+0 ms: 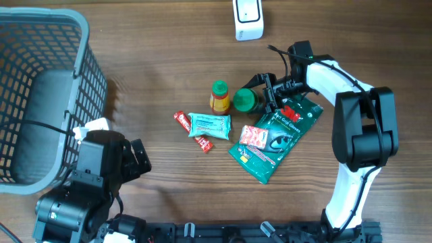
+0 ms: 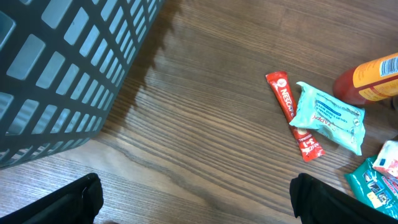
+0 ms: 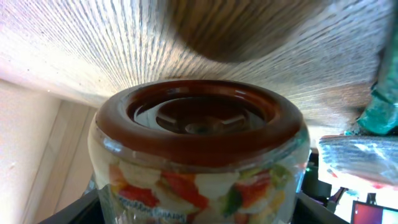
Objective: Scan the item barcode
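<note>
Filling the right wrist view, a jar [image 3: 199, 155] with a dark base and fruit label sits between the right claw's [image 3: 199, 210] dark fingers [image 3: 68, 211], which flank it at the lower corners; whether the pads press it cannot be told. From overhead it is right of centre on the table [image 1: 148, 74], just beside a yellow bottle [image 1: 219, 96]. Left claw [image 2: 193, 208] gapes wide and empty above bare wood, at that view's lower left.
</note>
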Action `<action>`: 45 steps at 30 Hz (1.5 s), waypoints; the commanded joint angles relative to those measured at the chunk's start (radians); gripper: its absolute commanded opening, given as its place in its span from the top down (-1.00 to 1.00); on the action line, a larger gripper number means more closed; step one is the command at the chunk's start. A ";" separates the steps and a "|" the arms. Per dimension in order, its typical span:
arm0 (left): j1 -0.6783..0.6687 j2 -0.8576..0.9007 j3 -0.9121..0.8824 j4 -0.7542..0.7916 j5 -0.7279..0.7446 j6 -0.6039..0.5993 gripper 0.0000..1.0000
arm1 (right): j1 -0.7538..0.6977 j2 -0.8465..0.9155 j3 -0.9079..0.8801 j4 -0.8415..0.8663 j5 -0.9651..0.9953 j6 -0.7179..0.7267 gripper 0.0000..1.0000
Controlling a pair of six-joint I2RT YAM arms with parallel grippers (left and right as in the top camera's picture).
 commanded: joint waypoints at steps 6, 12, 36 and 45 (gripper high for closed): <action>0.005 -0.001 0.000 0.000 0.005 0.015 -1.00 | -0.003 0.010 -0.003 -0.006 0.038 0.013 -0.63; 0.005 -0.001 0.000 0.000 0.006 0.015 -1.00 | -0.020 0.010 -0.003 -0.020 0.046 0.003 -0.63; 0.005 -0.001 0.000 0.000 0.005 0.015 -1.00 | -0.159 -0.233 0.138 -0.320 0.384 -0.413 -0.99; 0.005 -0.001 0.000 0.000 0.005 0.015 -1.00 | -0.014 -0.391 0.144 -0.336 0.763 -0.412 -1.00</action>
